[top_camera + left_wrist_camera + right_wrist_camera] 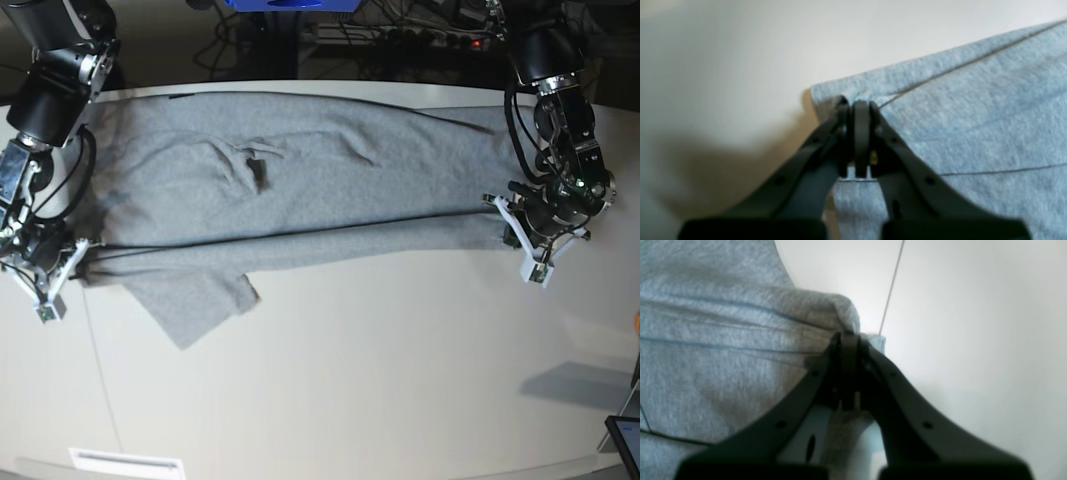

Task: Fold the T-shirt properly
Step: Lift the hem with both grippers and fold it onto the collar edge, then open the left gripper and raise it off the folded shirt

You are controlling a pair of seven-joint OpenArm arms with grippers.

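The light grey T-shirt lies stretched across the far half of the white table, plain side up, with one sleeve flopping toward the front. At the view's right end, my left gripper is shut on the cloth's edge. In the left wrist view its jaws pinch a corner of the T-shirt. My right gripper holds the opposite end. The right wrist view has it shut on a bunched fold of the T-shirt.
Cables and a blue object sit behind the table's far edge. A dark screen corner pokes in at the bottom right. A white label lies at the front left. A thin seam runs across the tabletop.
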